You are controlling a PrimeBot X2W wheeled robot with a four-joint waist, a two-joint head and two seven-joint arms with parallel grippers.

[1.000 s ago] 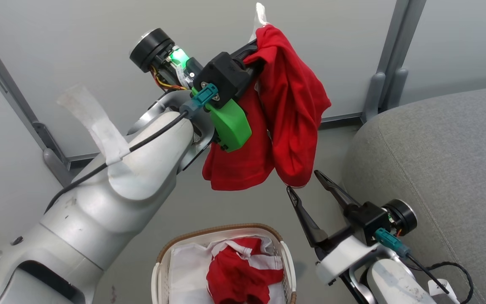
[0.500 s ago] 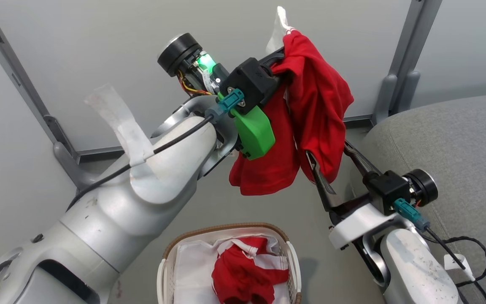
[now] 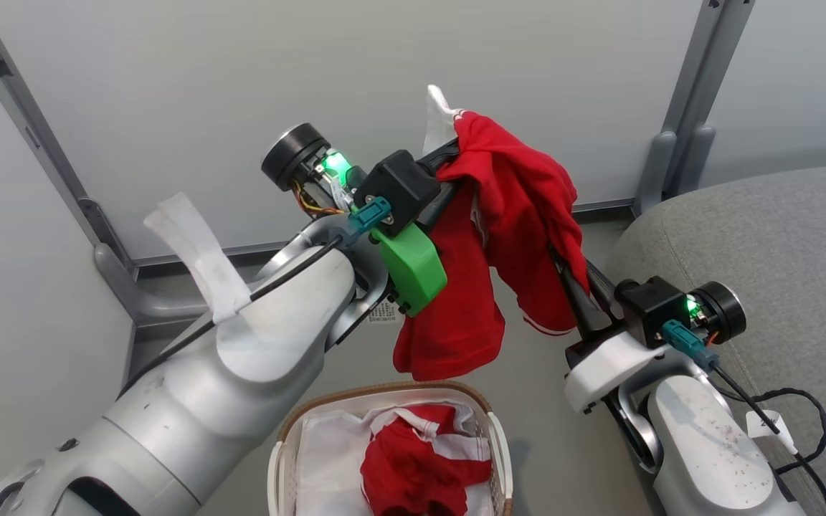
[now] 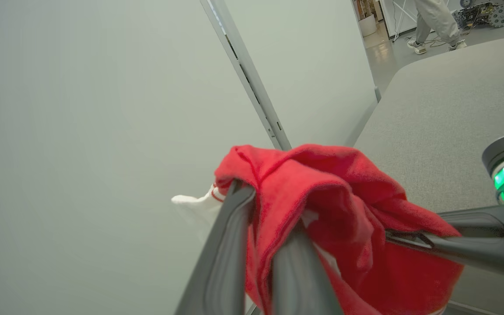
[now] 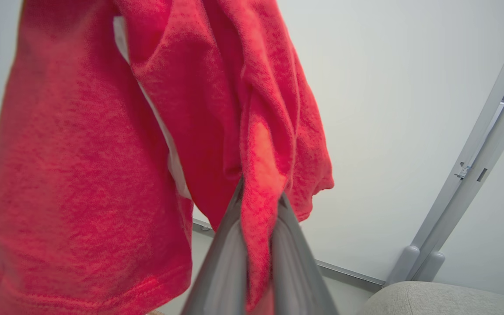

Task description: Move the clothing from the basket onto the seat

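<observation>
A red garment with white trim [image 3: 510,229] hangs in the air above the basket, held from two sides. My left gripper [image 3: 456,154] is shut on its top fold, as the left wrist view [image 4: 269,192] confirms. From the right, my right gripper [image 3: 560,261] is shut on a lower fold of the same garment [image 5: 263,192]. More red and white clothing [image 3: 420,466] lies in the white basket [image 3: 273,466] at the bottom. The grey seat [image 3: 771,244] is at the right, beside my right arm.
A grey partition wall with metal posts [image 3: 685,122] stands behind. A black cable with a white tag [image 3: 771,423] lies on the seat's edge. A person's legs [image 4: 435,22] show far off in the left wrist view.
My right gripper rose to the hanging garment and shut on its lower fold. The left arm with the garment moved down a little.
</observation>
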